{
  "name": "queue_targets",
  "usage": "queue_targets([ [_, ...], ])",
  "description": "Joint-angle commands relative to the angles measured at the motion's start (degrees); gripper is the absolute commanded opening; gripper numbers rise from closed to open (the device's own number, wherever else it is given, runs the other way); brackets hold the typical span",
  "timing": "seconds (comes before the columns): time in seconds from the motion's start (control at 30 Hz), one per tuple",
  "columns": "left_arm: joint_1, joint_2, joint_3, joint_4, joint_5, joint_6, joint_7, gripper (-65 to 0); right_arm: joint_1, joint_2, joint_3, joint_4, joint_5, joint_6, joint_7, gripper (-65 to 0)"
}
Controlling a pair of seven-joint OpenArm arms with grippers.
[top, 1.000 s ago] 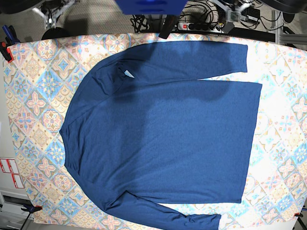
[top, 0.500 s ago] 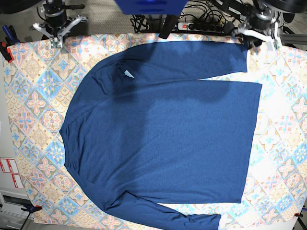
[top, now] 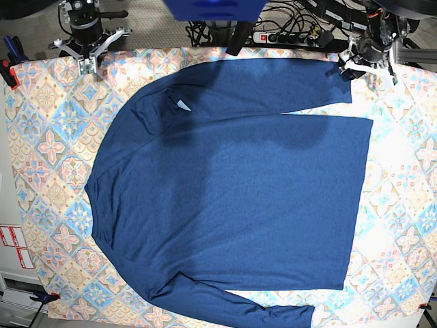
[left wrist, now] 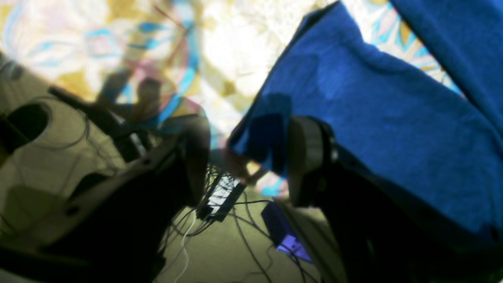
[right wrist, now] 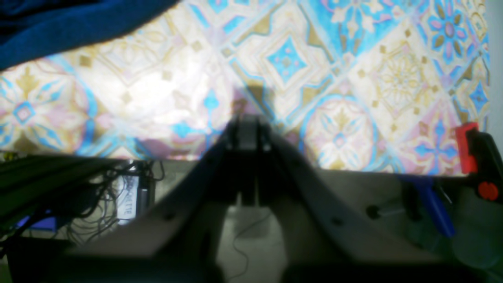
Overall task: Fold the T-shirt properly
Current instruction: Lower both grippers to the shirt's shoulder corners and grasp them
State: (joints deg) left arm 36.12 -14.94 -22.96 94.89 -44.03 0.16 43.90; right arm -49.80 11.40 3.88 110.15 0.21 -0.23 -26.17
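The dark navy T-shirt lies spread flat on the patterned tablecloth, neck to the left, with a pale label inside it. One long sleeve runs along the far edge and its cuff ends at the upper right. My left gripper hovers open just beyond that cuff. In the left wrist view the left gripper has its jaws part open, and the cuff corner shows between them. My right gripper is shut and empty over bare cloth at the far left corner, with the right gripper clear of the shirt edge.
A power strip and tangled cables lie on the floor behind the table's far edge. A red clamp grips the left table edge and shows as the red clamp in the right wrist view. A blue block hangs at the top centre.
Both arms have come in from the far edge. The left gripper has opened and moved toward the sleeve cuff. The right gripper has edged forward, still shut. The shirt has not moved.
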Motion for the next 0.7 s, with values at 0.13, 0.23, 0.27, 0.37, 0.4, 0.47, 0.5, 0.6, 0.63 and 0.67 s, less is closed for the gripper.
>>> queue_targets([
  [0.13, 0.2, -0.7, -0.3, -2.2, -0.3, -0.1, -0.8, -34.3, -0.6, 0.3, 0.5, 0.9, -0.3, -0.3, 1.0, -65.0],
  [0.23, -0.9, -0.7, 2.2, -3.9, -0.1, -2.0, -0.8, -34.9, -0.6, 0.3, 0.3, 0.9, -0.3, -0.3, 1.0, -65.0],
  [0.27, -0.9, -0.7, 2.8, -4.2, 0.0, -2.9, -0.8, -35.0, -0.6, 0.3, 0.3, 0.9, -0.3, -0.3, 1.0, -65.0],
  [0.37, -0.9, -0.7, 3.8, -4.2, 0.1, -4.9, -0.9, -35.1, -0.6, 0.3, 0.3, 0.9, -0.3, -0.3, 1.0, -65.0],
  [0.4, -0.9, -0.7, 4.5, -4.2, 0.1, -5.1, -0.9, -35.1, -0.6, 0.3, 0.4, 0.9, -0.3, -0.3, 1.0, -65.0],
  [0.47, -0.9, -0.7, 5.8, -4.2, 0.1, -5.7, -0.9, -35.1, -0.6, 0.3, 0.4, 0.9, -0.3, -0.3, 1.0, -65.0],
  [0.5, -0.8, -0.7, 6.2, -4.2, 0.1, -6.1, -0.9, -35.2, -0.6, 0.3, 0.4, 0.9, -0.3, -0.3, 1.0, -65.0],
  [0.6, 0.2, -0.7, 6.7, -4.0, 0.1, -7.0, -0.8, -40.4, -0.6, 0.3, 0.4, 1.0, -0.3, -0.3, 1.0, -65.0],
  [0.63, 0.4, -0.7, 6.7, -4.0, 0.0, -7.3, -0.8, -43.5, -0.6, 0.3, 0.4, 1.0, -0.3, -0.3, 1.0, -65.0],
  [0.67, 0.6, -0.7, 6.7, -4.0, -0.1, -7.8, -0.8, -46.1, -0.6, 0.3, 0.4, 1.0, -0.3, -0.3, 1.0, -65.0],
])
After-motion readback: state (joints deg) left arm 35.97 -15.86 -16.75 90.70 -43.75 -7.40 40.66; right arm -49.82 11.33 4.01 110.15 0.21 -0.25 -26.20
